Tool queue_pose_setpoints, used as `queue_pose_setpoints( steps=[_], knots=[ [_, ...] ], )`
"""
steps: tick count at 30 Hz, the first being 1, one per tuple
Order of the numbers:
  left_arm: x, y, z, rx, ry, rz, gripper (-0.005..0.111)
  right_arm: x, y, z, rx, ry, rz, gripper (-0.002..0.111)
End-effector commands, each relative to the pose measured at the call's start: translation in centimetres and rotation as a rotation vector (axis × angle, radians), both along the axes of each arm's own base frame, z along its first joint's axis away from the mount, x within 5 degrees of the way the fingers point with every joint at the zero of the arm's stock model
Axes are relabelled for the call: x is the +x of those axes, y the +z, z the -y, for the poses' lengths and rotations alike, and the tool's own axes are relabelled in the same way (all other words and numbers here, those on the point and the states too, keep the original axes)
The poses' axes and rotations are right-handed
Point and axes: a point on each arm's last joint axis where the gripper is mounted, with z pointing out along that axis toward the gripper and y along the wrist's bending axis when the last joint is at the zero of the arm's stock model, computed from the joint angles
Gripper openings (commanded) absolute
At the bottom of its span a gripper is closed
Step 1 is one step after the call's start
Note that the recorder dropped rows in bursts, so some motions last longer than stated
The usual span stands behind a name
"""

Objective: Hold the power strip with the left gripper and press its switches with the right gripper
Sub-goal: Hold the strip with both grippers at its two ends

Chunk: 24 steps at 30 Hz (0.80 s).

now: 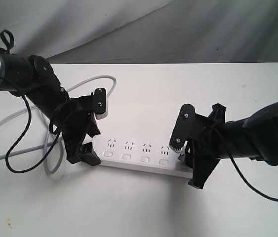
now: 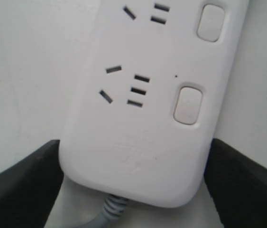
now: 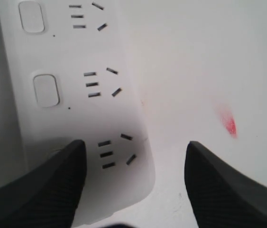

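The white power strip (image 1: pixel 139 150) lies flat on the table, sockets up. My left gripper (image 1: pixel 97 136) is shut on its cord end, one black jaw against each long side. The left wrist view shows the strip (image 2: pixel 138 137) held between the fingers (image 2: pixel 24 185), with two switches (image 2: pixel 188 104) in sight. My right gripper (image 1: pixel 185 160) stands open over the far end. In the right wrist view one of its fingers (image 3: pixel 48 185) rests over the strip (image 3: pixel 90 118) beside the last socket, covering that switch. The other finger hangs over bare table. The remaining switches (image 1: pixel 144 159) are uncovered.
The grey cord (image 1: pixel 99 77) loops across the table behind and left of the left arm, and a thin black cable (image 1: pixel 15 163) hangs there too. A small red mark (image 3: pixel 228 124) lies on the table beside the strip. Grey cloth hangs behind the table's far edge (image 1: pixel 178 63).
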Motion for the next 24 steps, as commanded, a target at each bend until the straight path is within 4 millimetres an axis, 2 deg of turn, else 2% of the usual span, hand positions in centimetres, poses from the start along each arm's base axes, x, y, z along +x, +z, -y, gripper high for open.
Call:
queue_pose_setpoints(
  steps=[1,12,24],
  knots=[
    [0.0,-0.1,0.1,0.0,0.004,-0.004,0.073,-0.1,-0.4,-0.1,0.008,0.003,-0.02,0.057],
    [0.0,-0.1,0.1,0.0,0.004,-0.004,0.073,-1.2,-1.3,0.2,0.001,0.008,-0.066,0.057],
    [0.0,-0.1,0.1,0.0,0.004,-0.004,0.073,-1.0,1.1,0.1,0.03,0.019,0.012,0.057]
  ],
)
